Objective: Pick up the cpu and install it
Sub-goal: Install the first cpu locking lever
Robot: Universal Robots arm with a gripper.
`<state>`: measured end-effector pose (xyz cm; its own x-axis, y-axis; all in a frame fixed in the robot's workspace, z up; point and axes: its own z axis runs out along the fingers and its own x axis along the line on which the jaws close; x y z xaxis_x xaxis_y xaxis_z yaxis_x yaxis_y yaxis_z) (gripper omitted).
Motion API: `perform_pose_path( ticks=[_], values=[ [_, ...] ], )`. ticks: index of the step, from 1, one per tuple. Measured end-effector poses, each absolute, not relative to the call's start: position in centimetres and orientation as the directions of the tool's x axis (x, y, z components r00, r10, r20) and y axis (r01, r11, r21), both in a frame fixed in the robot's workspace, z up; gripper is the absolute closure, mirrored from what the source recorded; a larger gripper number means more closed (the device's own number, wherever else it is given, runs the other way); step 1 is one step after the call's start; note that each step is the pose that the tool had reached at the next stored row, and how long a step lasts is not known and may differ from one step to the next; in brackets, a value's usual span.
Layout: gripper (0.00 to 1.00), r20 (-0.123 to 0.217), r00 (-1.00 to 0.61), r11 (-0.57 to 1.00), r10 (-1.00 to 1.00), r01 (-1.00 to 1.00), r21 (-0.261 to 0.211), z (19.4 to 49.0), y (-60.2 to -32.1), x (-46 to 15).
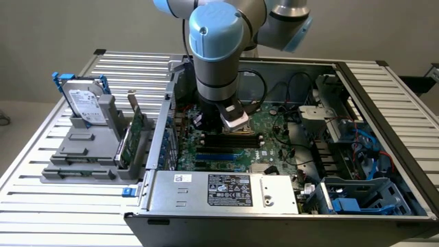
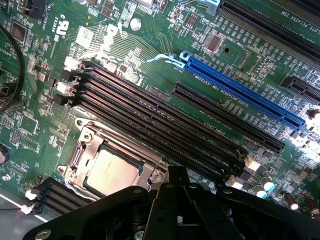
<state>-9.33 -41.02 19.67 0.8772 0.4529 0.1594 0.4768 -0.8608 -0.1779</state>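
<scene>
One cpu [image 2: 111, 173] in view, lying flat in the metal-framed socket [image 2: 84, 145] on the motherboard [image 2: 150, 35], silver top facing up. It's square, no long axis; edges sit square to the memory slots [image 2: 150, 112] beside it, four black ones running parallel. One blue expansion slot [image 2: 245, 92] further out. Hand [image 2: 172, 200] is clenched, holding nothing, hovering just above the socket edge. Exterior view: arm reaches down into the open PC case [image 1: 384, 128] on the tabletop [image 1: 61, 206]; one hard drive [image 1: 88, 105] stands upright outside it, on that view's left.
</scene>
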Motion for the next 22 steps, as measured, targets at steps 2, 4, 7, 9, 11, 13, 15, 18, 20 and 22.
perform_pose_path(
  ticks=[2,4,7,9,11,13,15,18,20,22],
  values=[
    [0.89,0.16,0.877,-0.861,0.453,0.477,-0.178,19.64,-40.98,-9.33],
    [0.89,0.16,0.877,-0.861,0.453,0.477,-0.178,19.63,-40.94,-9.33],
    [0.89,0.16,0.877,-0.861,0.453,0.477,-0.178,19.61,-40.87,-9.32],
    [0.89,0.159,0.877,-0.861,0.453,0.477,-0.178,19.61,-40.82,-9.33],
    [0.89,0.159,0.877,-0.861,0.453,0.477,-0.178,19.59,-40.76,-9.33],
    [0.89,0.159,0.877,-0.861,0.453,0.477,-0.178,19.55,-40.71,-9.33],
    [0.89,0.159,0.877,-0.861,0.453,0.477,-0.178,19.51,-40.66,-9.33],
    [0.89,0.159,0.877,-0.861,0.453,0.477,-0.178,19.45,-40.6,-9.33],
    [0.89,0.159,0.877,-0.861,0.453,0.477,-0.178,19.4,-40.56,-9.33],
    [0.89,0.159,0.877,-0.861,0.453,0.477,-0.178,19.36,-40.51,-9.33]
  ],
)
